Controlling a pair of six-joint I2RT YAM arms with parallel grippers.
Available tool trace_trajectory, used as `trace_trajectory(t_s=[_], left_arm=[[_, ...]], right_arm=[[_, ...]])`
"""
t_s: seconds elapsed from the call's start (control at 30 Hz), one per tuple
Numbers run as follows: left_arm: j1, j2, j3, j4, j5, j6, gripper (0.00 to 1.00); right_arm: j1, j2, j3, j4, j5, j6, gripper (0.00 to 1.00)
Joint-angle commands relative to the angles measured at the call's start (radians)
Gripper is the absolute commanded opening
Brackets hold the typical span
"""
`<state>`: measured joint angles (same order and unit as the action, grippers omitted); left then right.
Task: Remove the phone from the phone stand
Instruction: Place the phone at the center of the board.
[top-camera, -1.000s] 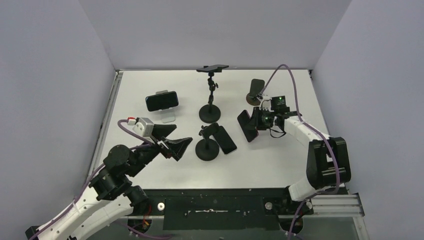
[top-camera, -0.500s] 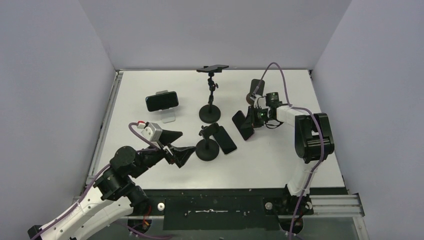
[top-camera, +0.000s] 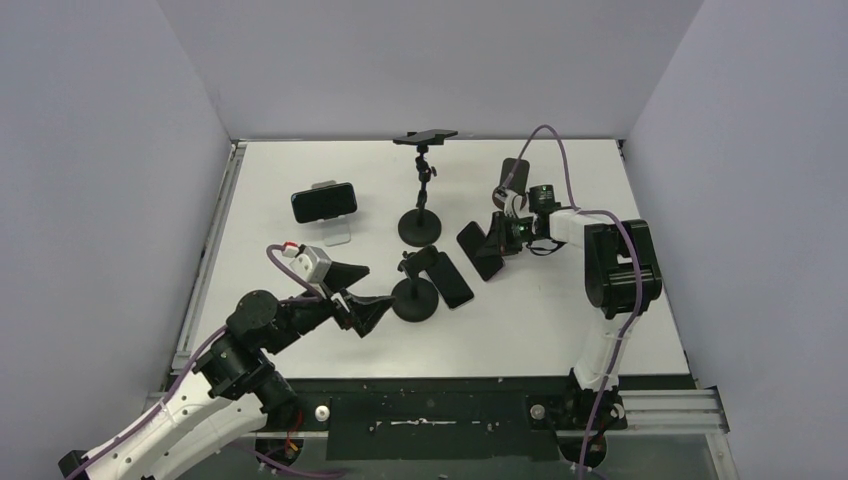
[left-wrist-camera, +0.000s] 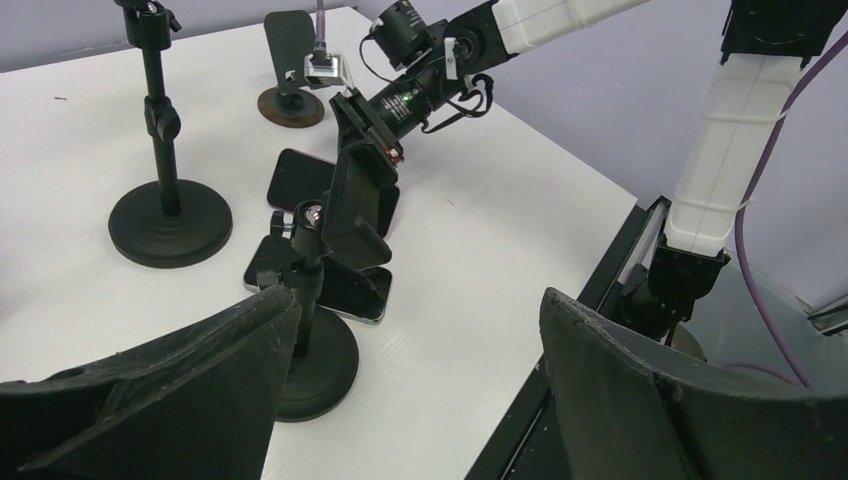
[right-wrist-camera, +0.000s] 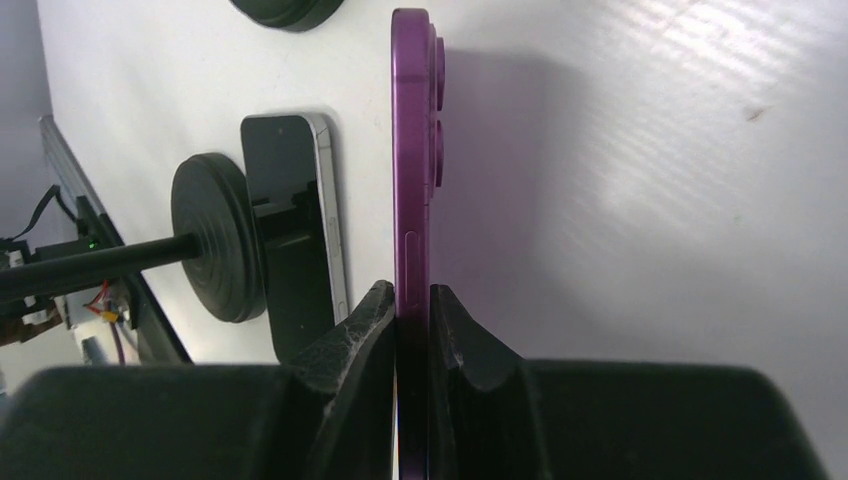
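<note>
The right gripper (right-wrist-camera: 412, 300) is clamped on the purple phone (right-wrist-camera: 410, 150), gripping its front and back near the middle of one long side. Most of the handset sticks out past the fingers, tilted low over the table (top-camera: 530, 320) and well apart from the empty brown-based stand (top-camera: 512, 182) behind it. From where I stand that grip looks like the weak point: a quick swing could make the phone swivel or slip out. One end hangs just beside a dark phone (top-camera: 452, 280) lying flat and a short black stand (top-camera: 413, 298), so a careless descent could knock either. The left gripper (left-wrist-camera: 420, 330) waits wide open near that short stand, one more thing to clip.
</note>
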<state>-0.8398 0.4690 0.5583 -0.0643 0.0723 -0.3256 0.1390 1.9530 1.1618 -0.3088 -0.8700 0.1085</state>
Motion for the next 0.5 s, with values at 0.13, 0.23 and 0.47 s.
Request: trace_trajectory(t_s=[0.13,0.23,0.47], left_arm=[[0.06,0.002,-0.01,0.106,0.109,-0.014,0.88],[0.065,0.001,-0.011,0.097,0.119,-0.016,0.88],[0.068,-0.018,-0.017,0.095,0.102,-0.02,0.88]], right_arm=[[0.06,-0.001,-0.081,-0.07,0.02,-0.039,0.0],[0.058,-0.01,-0.101,-0.039,0.066,-0.013,0.03],[0.023,-0.108,-0.17,0.037,0.207,0.058,0.54]])
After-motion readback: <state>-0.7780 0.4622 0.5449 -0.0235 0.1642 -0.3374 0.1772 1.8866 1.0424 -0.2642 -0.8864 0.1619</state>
